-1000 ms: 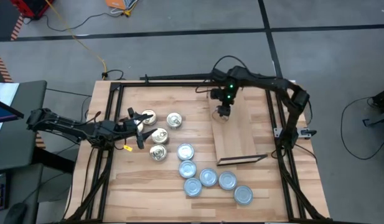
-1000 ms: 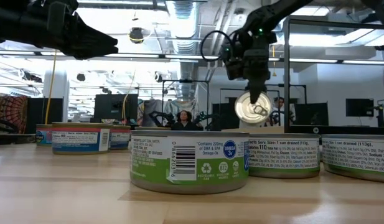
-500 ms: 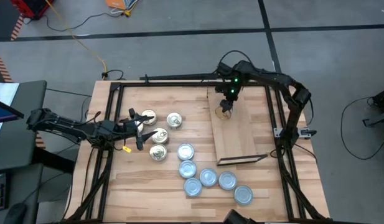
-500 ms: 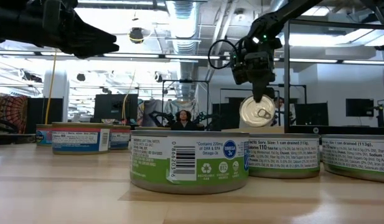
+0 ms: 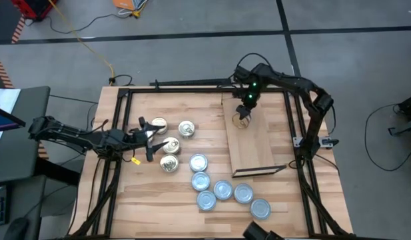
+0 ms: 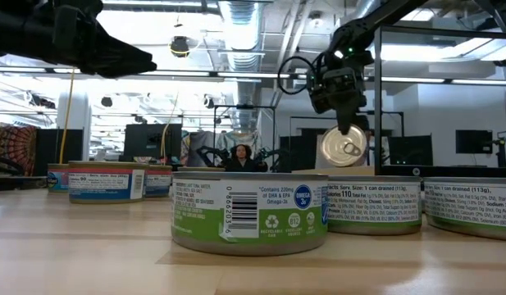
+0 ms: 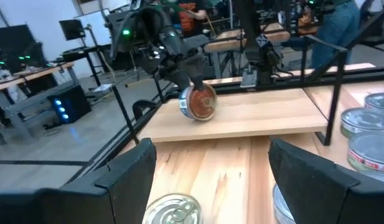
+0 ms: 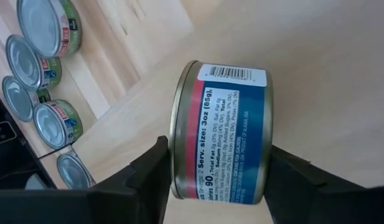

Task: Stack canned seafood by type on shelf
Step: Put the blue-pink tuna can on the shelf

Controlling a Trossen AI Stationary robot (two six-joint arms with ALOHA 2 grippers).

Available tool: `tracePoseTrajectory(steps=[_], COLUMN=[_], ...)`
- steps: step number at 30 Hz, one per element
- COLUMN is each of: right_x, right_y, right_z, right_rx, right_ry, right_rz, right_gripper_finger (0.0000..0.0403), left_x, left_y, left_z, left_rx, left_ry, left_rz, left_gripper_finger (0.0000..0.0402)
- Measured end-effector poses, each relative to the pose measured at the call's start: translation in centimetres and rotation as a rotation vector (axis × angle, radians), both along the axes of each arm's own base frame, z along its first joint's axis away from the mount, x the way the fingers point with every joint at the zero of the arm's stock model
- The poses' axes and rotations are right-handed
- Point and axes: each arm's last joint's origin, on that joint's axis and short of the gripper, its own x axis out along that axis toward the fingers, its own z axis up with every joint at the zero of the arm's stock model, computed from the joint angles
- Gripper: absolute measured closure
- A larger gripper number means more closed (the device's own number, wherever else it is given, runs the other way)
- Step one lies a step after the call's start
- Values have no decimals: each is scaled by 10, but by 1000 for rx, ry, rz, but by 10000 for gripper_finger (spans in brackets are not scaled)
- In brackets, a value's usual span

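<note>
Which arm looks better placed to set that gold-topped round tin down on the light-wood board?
The right: its gripper already holds the gold-topped tin on edge above the light-wood board. The left gripper hovers open over the other gold tins.

We cannot tell whether the tilted tin [image 8: 220,134] between the right gripper [image 5: 243,117]'s fingers touches the shelf [image 5: 258,150], and the frame edge crops its far silvery tins [image 8: 20,99].

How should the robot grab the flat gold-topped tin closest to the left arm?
Probably from straight above, the left end effector pinching opposite sides of the round gold-topped tin's low curved wall. It lies flat, lid up, with neighbouring tins close, so a sideways approach looks crowded.
</note>
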Motion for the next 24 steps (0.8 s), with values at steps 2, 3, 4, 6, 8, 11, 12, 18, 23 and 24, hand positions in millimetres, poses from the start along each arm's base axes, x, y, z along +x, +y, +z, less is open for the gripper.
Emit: tracePoseTrajectory(steps=[2, 3, 4, 6, 8, 11, 12, 18, 23, 24], right_x=[-3, -4, -5, -7, -8, -11, -12, -14, -9, -9], right_y=[-3, -4, -5, -7, -7, -7, -7, -7, 0, 2], right_z=[0, 0, 0, 0, 0, 0, 0, -1, -2, -1], right_rx=[6, 10, 13, 15, 16, 31, 37, -29, -53, -45], right_ry=[8, 12, 15, 18, 20, 35, 41, 127, 159, 162], right_rz=[-27, -37, -41, -49, -56, -56, -53, -66, -16, -4], right_gripper_finger=[151, 146, 142, 136, 133, 132, 132, 139, 157, 164], left_x=[0, 0, 0, 0, 0, 0, 0, 0, 0, 0], left_y=[-1, -1, -1, -1, -1, -1, -1, -1, -1, -1], left_z=[-1, -1, -1, -1, -1, -1, -1, -1, -1, -1], left_rx=[-2, -2, -1, 2, 7, 10, 11, 25, 25, 25], left_ry=[9, 10, 11, 10, 11, 12, 12, 14, 15, 15], left_rz=[-22, -31, -32, -31, -31, -31, -31, -31, -31, -31], left_gripper_finger=[101, 101, 101, 101, 101, 101, 101, 101, 101, 101])
